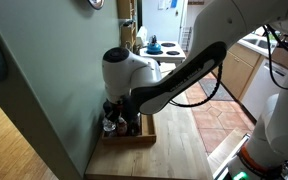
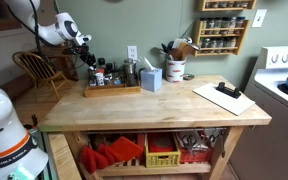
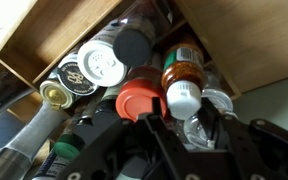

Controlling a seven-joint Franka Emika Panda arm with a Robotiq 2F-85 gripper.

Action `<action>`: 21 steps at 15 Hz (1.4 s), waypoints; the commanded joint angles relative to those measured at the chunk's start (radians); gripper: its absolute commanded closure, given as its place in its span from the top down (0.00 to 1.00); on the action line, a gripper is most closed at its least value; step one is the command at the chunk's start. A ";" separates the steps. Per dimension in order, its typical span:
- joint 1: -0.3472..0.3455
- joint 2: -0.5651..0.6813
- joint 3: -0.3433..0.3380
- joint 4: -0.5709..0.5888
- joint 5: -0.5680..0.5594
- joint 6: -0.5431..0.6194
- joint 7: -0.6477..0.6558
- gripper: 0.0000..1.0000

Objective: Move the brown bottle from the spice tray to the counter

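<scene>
The wooden spice tray (image 1: 142, 136) stands on the butcher-block counter (image 1: 179, 148) by the wall; it also shows in an exterior view (image 2: 112, 91). In the wrist view a brown bottle (image 3: 180, 68) with a white cap stands among the jars, next to a red-capped jar (image 3: 138, 101) and a black-capped bottle (image 3: 131, 45). My gripper (image 3: 180, 118) is open just above the jars, its fingers on either side of a clear-lidded jar (image 3: 191, 128), right below the brown bottle's cap. In both exterior views the gripper (image 2: 87, 55) hovers over the tray and the brown bottle cannot be told apart.
Silver-lidded (image 3: 99, 65) and gold-lidded (image 3: 54, 95) jars crowd the tray. On the counter (image 2: 154, 105) stand a blue box (image 2: 151, 79), a utensil crock (image 2: 174, 68) and a clipboard (image 2: 224, 97). The wall is close behind the tray. A white cooker (image 2: 284, 95) stands beside the counter.
</scene>
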 commanded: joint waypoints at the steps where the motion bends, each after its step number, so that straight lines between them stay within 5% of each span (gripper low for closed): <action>1: 0.021 0.005 -0.024 0.005 0.082 -0.013 -0.072 0.40; 4: 0.020 -0.002 -0.029 0.004 0.143 -0.032 -0.123 0.49; 6: 0.020 -0.006 -0.033 0.005 0.168 -0.046 -0.150 0.42; 9: 0.020 -0.013 -0.037 0.011 0.194 -0.057 -0.183 0.09; 21: -0.026 -0.253 -0.081 0.119 0.446 -0.318 -0.287 0.08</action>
